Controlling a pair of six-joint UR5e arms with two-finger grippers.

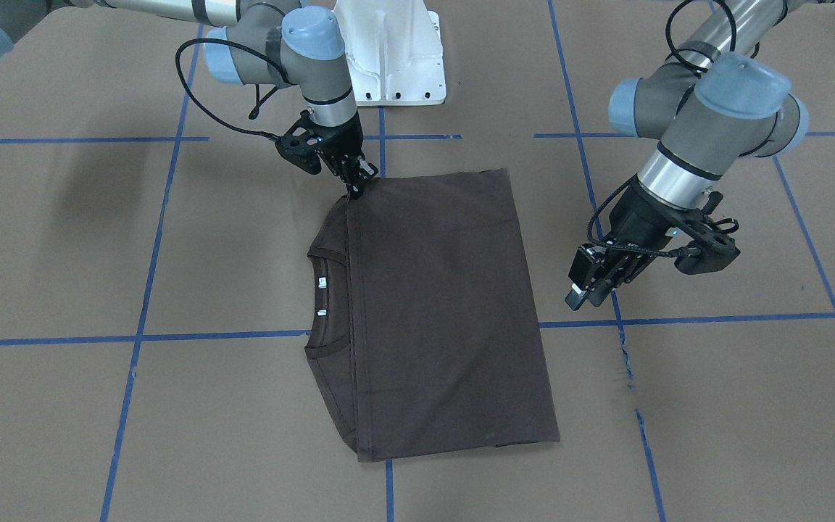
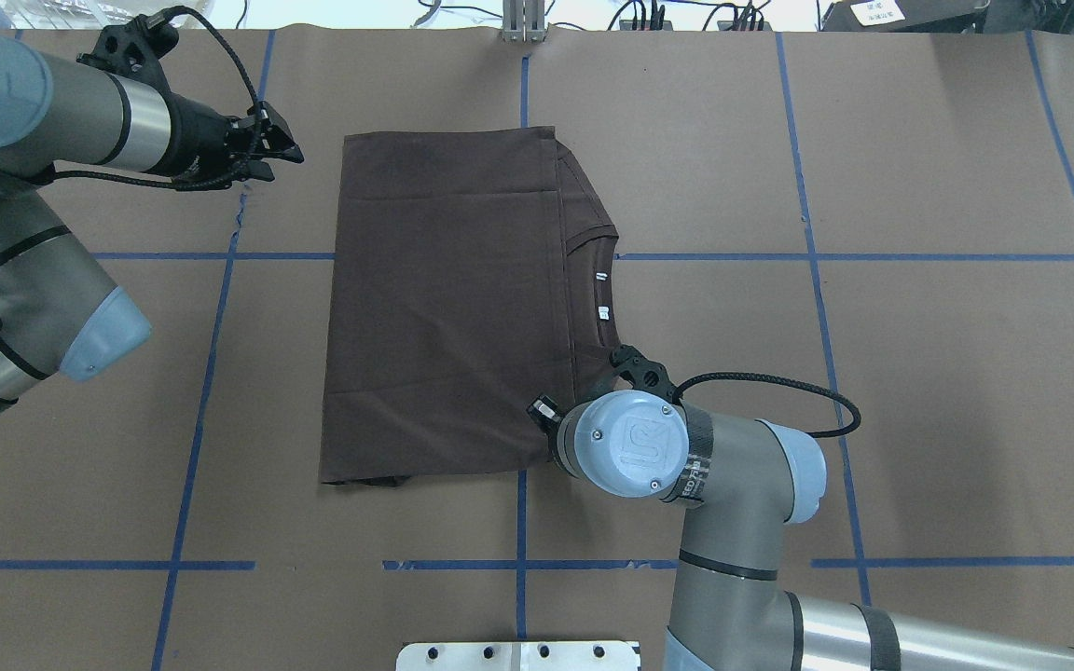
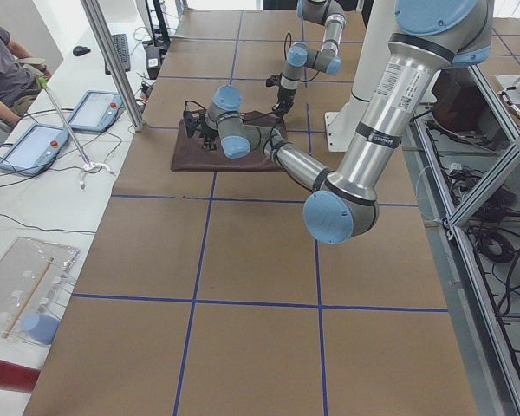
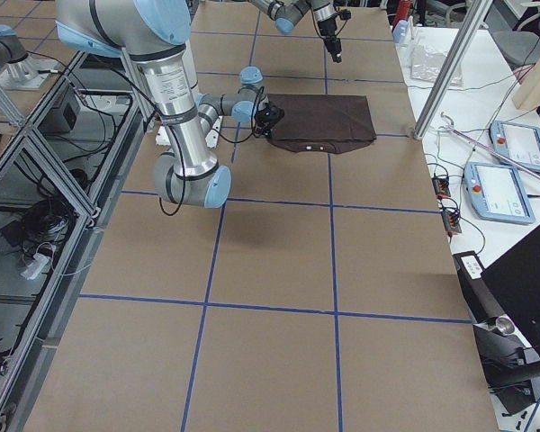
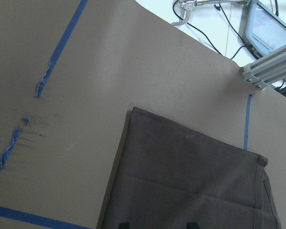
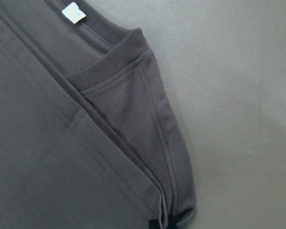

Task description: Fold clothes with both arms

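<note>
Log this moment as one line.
shirt: folded, flat on table | right gripper: shut on shirt corner | left gripper: open, empty, clear of shirt

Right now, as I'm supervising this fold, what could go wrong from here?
The right gripper is pinching a folded corner of the T-shirt; pulling away before opening would likely drag that layer askew. The left gripper hangs open off the cloth, so nothing pins the other side and the whole shirt may slide.
</note>
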